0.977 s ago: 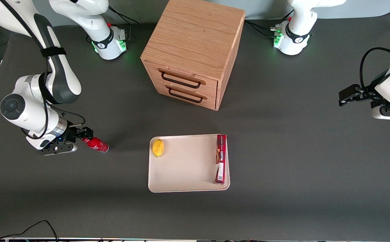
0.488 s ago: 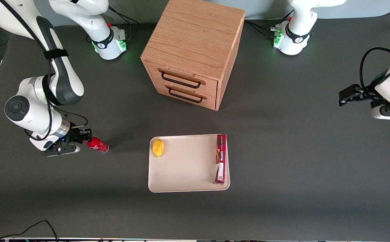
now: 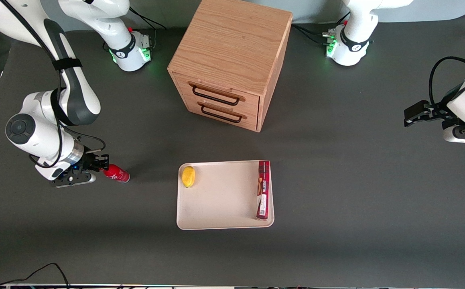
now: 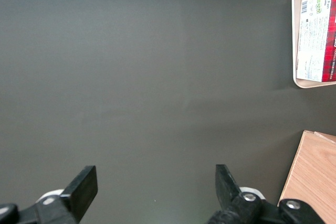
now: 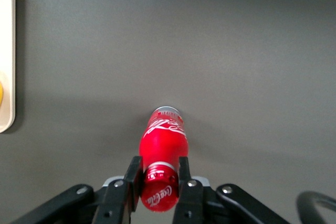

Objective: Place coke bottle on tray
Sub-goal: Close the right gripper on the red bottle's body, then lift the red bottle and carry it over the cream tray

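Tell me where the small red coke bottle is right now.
The small glossy red coke bottle stands on the dark table toward the working arm's end, apart from the cream-white rectangular tray, with the right arm's claw shut on its cap end.

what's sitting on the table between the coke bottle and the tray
Nothing: bare table in the front view separates the coke bottle, gripped by the pincer, from the tray.

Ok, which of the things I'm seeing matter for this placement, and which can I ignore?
Matter for the job:
- coke bottle, on the table toward the working arm's end
- gripper, shut on the bottle's cap end
- tray, cream-white, mid-table

Ignore:
- yellow fruit, in a tray corner
- red carton box, along one tray edge
- wooden drawer cabinet, both drawers shut
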`<state>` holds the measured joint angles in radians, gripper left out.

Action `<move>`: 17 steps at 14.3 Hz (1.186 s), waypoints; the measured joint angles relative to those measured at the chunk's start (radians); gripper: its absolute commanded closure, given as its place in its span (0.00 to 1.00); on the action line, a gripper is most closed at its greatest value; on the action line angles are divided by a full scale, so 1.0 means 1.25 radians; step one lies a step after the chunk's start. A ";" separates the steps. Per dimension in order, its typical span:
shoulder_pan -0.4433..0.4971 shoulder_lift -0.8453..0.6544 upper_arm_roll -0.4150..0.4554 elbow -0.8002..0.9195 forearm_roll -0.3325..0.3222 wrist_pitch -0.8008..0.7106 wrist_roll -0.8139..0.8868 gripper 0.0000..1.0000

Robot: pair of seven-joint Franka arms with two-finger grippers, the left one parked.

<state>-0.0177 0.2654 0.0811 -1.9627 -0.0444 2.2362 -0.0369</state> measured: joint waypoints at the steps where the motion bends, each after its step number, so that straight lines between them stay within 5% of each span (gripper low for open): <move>1: 0.000 -0.003 0.000 0.015 0.000 -0.021 0.001 1.00; 12: 0.001 -0.071 0.011 0.392 0.000 -0.513 0.026 1.00; 17: 0.002 -0.068 0.012 0.528 0.000 -0.619 0.029 1.00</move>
<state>-0.0151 0.1807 0.0958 -1.3022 -0.0442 1.4628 -0.0007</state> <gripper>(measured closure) 0.692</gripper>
